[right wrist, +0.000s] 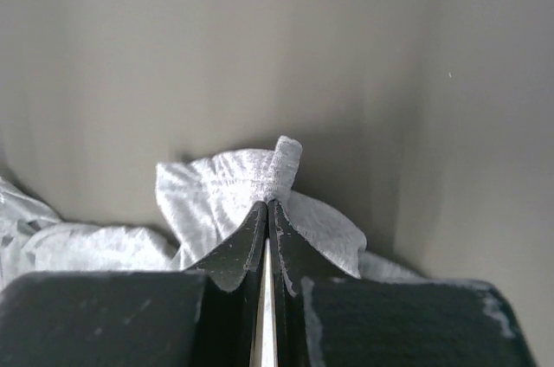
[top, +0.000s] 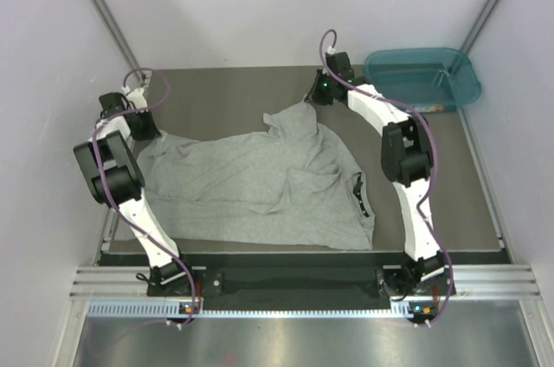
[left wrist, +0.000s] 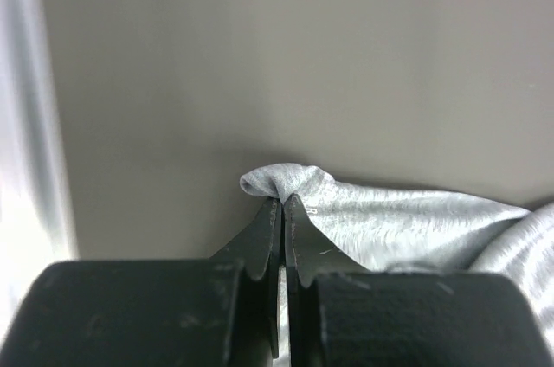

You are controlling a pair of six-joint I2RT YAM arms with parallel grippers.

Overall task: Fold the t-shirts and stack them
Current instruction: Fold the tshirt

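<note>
Because the dark grey table (top: 216, 90) holds the light heather-grey cotton t-shirt (top: 260, 185) crumpled across its middle, well apart from the teal plastic tub (top: 424, 77), it needs spreading before folding. The left gripper (left wrist: 283, 202) and the right gripper (right wrist: 267, 204) are each clamped on a bunched far edge, perhaps a hem, likely so the 2 arms can stretch it flat.

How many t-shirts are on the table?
1: a grey t-shirt spread on the table, its far edge pinched by the left end effector and right end effector. Another beneath it can't be ruled out.
</note>
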